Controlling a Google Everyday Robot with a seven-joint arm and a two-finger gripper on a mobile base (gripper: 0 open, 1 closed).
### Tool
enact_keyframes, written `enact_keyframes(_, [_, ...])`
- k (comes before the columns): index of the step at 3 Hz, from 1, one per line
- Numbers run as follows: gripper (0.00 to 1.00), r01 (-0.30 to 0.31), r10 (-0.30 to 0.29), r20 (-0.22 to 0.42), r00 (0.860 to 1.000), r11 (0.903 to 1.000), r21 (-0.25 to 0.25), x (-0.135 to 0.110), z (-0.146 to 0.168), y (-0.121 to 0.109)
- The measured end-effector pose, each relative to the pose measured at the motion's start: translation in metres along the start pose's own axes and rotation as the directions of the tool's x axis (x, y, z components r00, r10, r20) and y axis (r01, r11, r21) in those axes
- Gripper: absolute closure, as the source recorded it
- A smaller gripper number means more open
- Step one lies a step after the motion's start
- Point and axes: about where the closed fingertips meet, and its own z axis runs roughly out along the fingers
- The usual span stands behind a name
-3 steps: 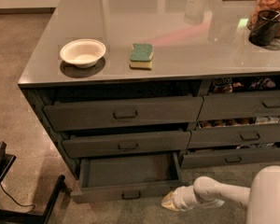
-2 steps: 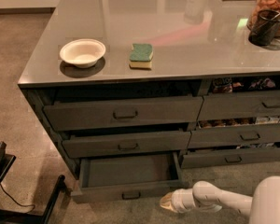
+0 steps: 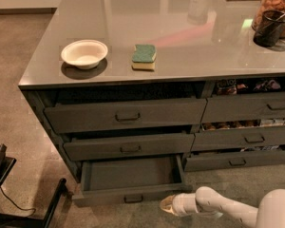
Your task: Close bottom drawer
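The bottom drawer (image 3: 133, 196) is the lowest wide dark grey drawer of the left stack. It is pulled out, and its empty inside shows. Its slim front has a small rectangular pull (image 3: 134, 198). My gripper (image 3: 167, 204) is at the end of the white arm (image 3: 218, 206), low near the floor, just in front of the drawer front's right part. It looks very close to the front's corner.
Two taller wide drawers (image 3: 126, 115) sit above, both slightly ajar. Narrower drawers (image 3: 249, 137) of the right stack hold snacks. On the counter are a white bowl (image 3: 84, 53), a green sponge (image 3: 144, 57) and a dark cup (image 3: 270, 27). A black chair base (image 3: 19, 203) stands at the lower left.
The arm has moved a little lower and to the left, bringing the gripper closer to the drawer front's right end. The drawer stands as open as before.
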Motion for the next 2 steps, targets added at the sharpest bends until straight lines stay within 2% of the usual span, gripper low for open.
enact_keyframes(1, [1.0,0.018,-0.018,-0.01,1.0,0.9998,0.005,-0.0005,0.0013,0.0012])
enact_keyframes(2, [1.0,0.075,-0.074,-0.019,0.997,0.9956,0.057,-0.0018,0.0069,-0.0002])
